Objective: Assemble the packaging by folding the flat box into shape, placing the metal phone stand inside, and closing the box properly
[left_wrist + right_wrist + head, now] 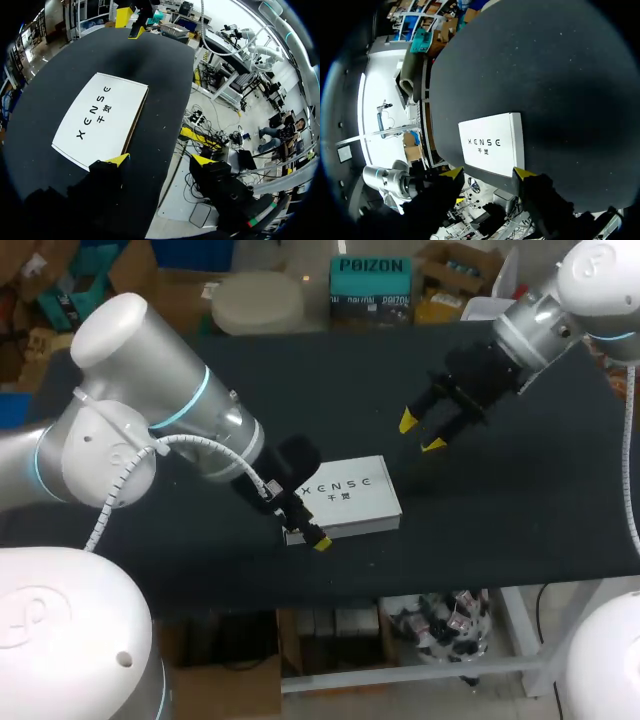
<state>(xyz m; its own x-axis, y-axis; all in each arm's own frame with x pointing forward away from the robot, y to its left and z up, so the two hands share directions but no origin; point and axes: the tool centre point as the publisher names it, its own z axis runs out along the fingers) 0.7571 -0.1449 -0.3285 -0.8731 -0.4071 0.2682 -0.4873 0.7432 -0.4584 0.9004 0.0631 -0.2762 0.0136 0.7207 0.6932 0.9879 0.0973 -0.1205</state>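
Note:
A flat white box point(345, 498) with dark lettering lies shut on the black table, near its front edge. My left gripper point(306, 532) is at the box's front left corner, open. In the left wrist view one yellow tip rests at the edge of the box point(102, 120), and nothing is between the fingers of that gripper point(160, 161). My right gripper point(421, 433) hangs open above the table, behind and to the right of the box. In the right wrist view the box point(492, 142) lies ahead of the empty gripper point(489, 173). The phone stand is not visible.
The table's front edge point(420, 585) runs close below the box. Bare black surface point(520, 500) stretches to the right of the box and behind it. My right gripper point(131, 20) shows beyond the box in the left wrist view.

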